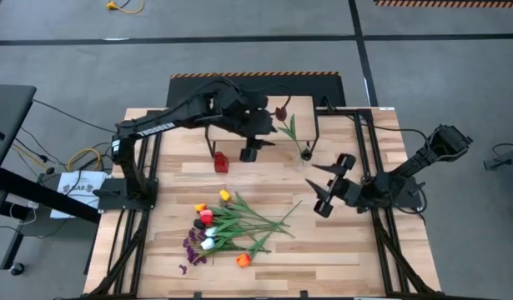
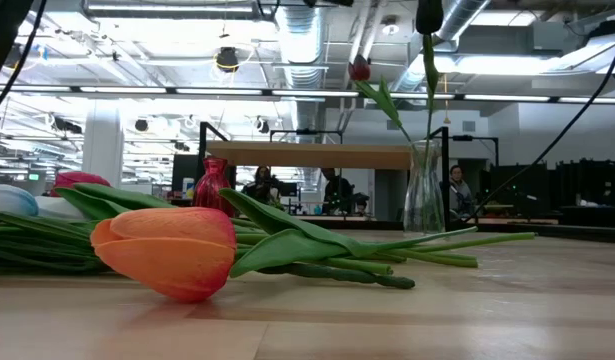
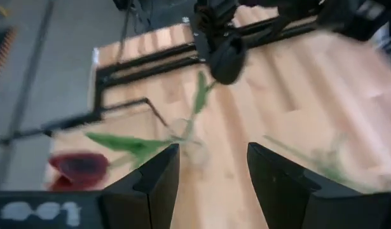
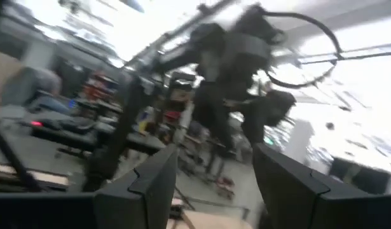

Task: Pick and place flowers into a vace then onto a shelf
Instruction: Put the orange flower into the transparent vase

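A bunch of tulips [image 1: 233,225] and purple sprigs lies on the table's near middle; an orange tulip [image 2: 167,250] lies nearest the low camera. One dark maroon tulip [image 1: 282,113] stands with its stem in a clear glass vase [image 1: 305,154] on the table, just in front of the shelf [image 1: 299,107]. My left gripper [image 1: 249,151] hovers open over the shelf's near edge, left of that vase [image 3: 187,141]. My right gripper [image 1: 324,188] is open, right of the vase, above the table.
A small red vase [image 1: 220,161] stands on the table left of the left gripper and shows in the low view [image 2: 214,183]. The shelf's black legs [image 1: 208,137] stand around it. People sit in the room behind [image 2: 454,190].
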### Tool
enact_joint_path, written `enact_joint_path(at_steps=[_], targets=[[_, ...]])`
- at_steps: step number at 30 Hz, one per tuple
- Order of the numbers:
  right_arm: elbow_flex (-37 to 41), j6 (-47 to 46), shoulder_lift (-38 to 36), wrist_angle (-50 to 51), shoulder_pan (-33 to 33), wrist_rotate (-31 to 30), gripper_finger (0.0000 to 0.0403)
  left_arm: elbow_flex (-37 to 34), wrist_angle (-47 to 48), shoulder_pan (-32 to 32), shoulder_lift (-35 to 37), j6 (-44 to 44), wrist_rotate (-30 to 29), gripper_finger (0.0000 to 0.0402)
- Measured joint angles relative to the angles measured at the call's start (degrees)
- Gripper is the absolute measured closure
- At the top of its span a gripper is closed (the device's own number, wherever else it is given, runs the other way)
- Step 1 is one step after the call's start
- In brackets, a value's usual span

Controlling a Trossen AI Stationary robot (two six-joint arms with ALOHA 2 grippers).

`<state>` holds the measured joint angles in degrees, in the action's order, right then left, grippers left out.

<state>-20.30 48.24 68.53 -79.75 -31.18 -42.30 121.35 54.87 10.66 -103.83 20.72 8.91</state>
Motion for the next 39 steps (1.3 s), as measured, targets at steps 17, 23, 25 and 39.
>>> enact_joint_path(at_steps=[17,23,25,39], targets=[[-27.35,-15.06,12.88,41.80,1.64,1.78,0.0227,-27.07,-17.52,-12.45,31.48,-16.36,-14.60,0.0226],[-34.27,-24.61,16.14,59.22,2.15,5.64,0.0228,-48.80,-31.43,-16.24,47.98,-20.46,-19.26,0.0226],[-36.57,-28.82,17.22,66.12,2.88,9.83,0.0230,-55.16,-34.90,-16.89,52.40,-21.99,-18.96,0.0226],[-48.11,-42.48,32.21,91.02,6.63,28.21,0.0249,-76.65,-49.11,-19.05,65.58,-27.61,-17.46,0.0226]])
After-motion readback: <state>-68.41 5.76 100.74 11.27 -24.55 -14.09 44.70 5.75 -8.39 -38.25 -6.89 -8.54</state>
